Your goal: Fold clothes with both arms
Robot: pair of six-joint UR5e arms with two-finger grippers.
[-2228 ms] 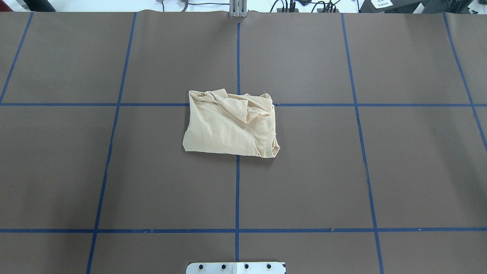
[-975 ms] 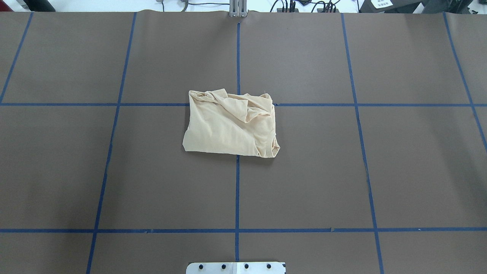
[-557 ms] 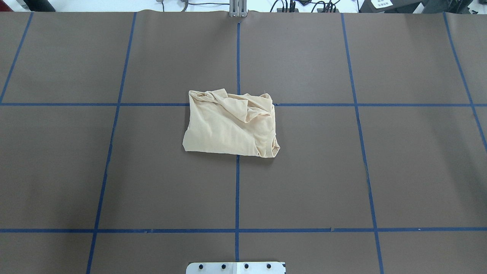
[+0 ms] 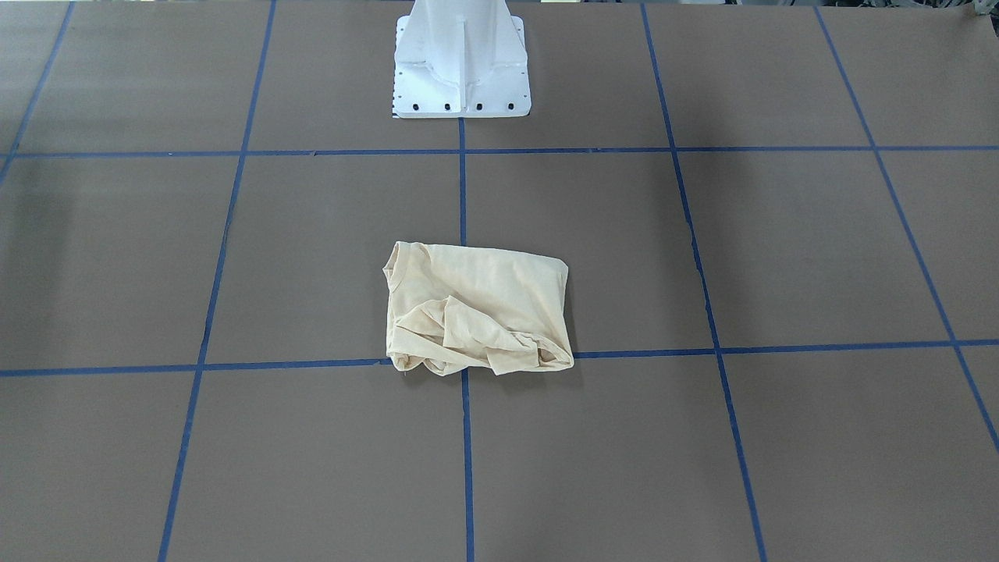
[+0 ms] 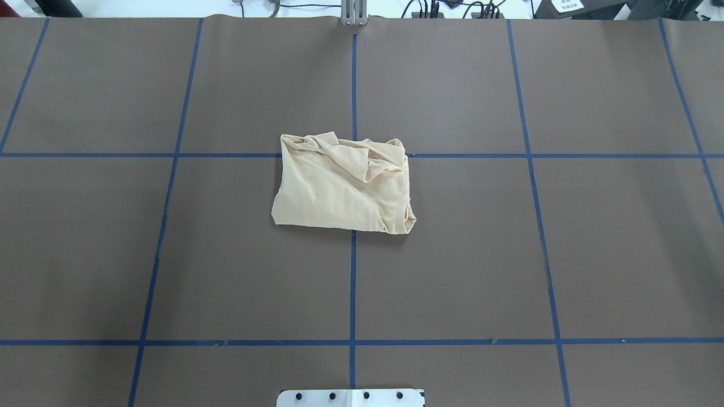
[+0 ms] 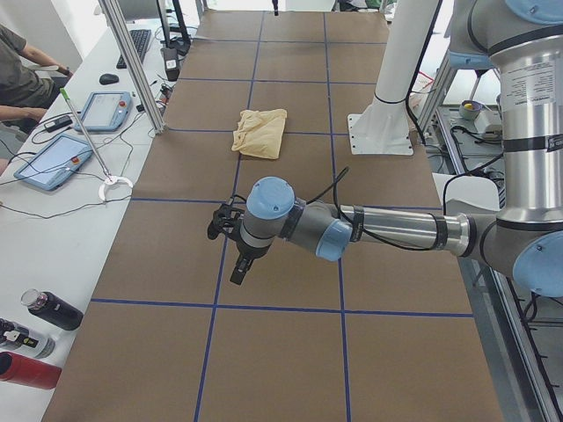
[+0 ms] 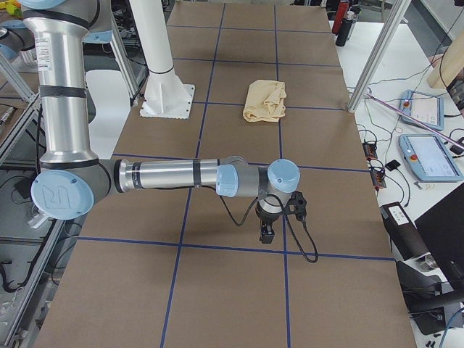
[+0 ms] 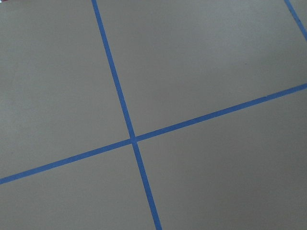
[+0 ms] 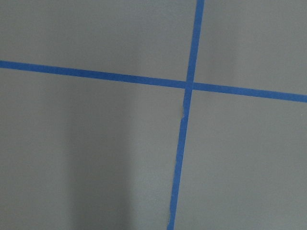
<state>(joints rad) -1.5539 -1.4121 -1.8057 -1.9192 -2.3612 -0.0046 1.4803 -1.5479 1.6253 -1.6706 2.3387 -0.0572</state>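
A brown paper-covered table (image 5: 226, 254) fills the scene, marked into large squares by blue tape lines (image 5: 353, 282).

The left gripper (image 6: 237, 274) hangs fingers-down over the table's left end, near a tape line and clear of the paper. It is seen only from the side, so I cannot tell whether its fingers are apart or together. Its wrist camera shows just bare paper and a tape crossing (image 8: 133, 140). Behind it, the left arm (image 6: 387, 230) stretches out level from the robot's side.

The right gripper (image 7: 266, 233) also points down, over the table's right end. Again I cannot tell whether it is parted or closed. Its camera looks onto another tape crossing (image 9: 188, 85). The right arm (image 7: 167, 175) reaches out level in the same way.

The shirt (image 5: 339, 189) lies in the middle of the table, well apart from both grippers and touched by neither. It is folded into a rough rectangle across the central tape crossing. Loose cloth is bunched along its far edge, and the neckline (image 5: 408, 216) sits at the near right corner.

The white pedestal (image 4: 460, 58) stands at the table's near edge. Tablets (image 6: 53, 163) lie on the white bench beyond the far edge.
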